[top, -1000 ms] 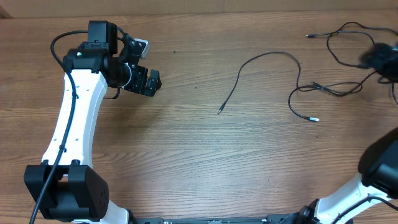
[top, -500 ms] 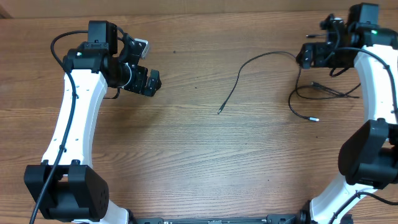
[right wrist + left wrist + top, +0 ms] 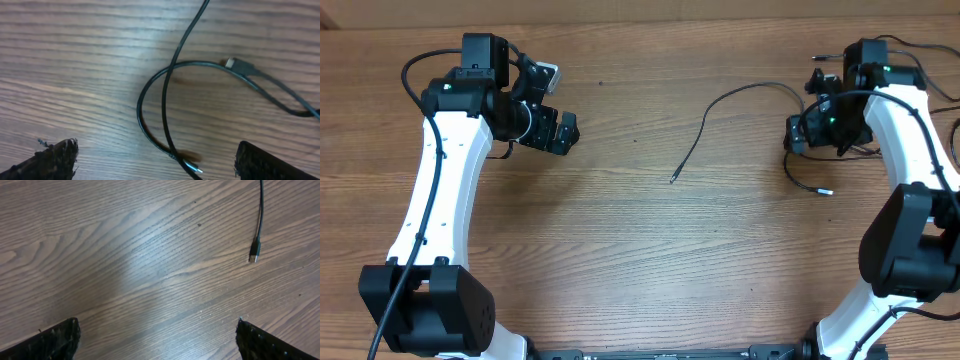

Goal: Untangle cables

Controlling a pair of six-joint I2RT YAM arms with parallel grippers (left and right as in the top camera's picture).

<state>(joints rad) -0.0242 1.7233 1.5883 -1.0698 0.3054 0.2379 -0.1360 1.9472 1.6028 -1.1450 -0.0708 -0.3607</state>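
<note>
Thin black cables (image 3: 720, 101) lie loose on the wooden table at the right middle. One runs from a plug end (image 3: 672, 180) in an arc toward my right arm. Another loops below that arm and ends in a silver-tipped plug (image 3: 828, 191). My right gripper (image 3: 796, 133) hovers open above the loop. In the right wrist view two cables (image 3: 170, 75) cross between its fingers (image 3: 56, 157), one plug (image 3: 234, 63) lies at the upper right, and a silver tip (image 3: 196, 169) sits near the bottom edge. My left gripper (image 3: 563, 133) is open and empty, far to the left. Its view shows one cable plug (image 3: 255, 254).
More thin cable (image 3: 920, 70) trails past the right arm toward the table's right edge. The left arm's base (image 3: 430, 310) stands at the lower left and the right arm's base (image 3: 895, 290) at the lower right. Bare wood (image 3: 620, 250) lies between the arms.
My right arm has swung in from the far right edge to hover over the cable loop. The left arm has not moved.
</note>
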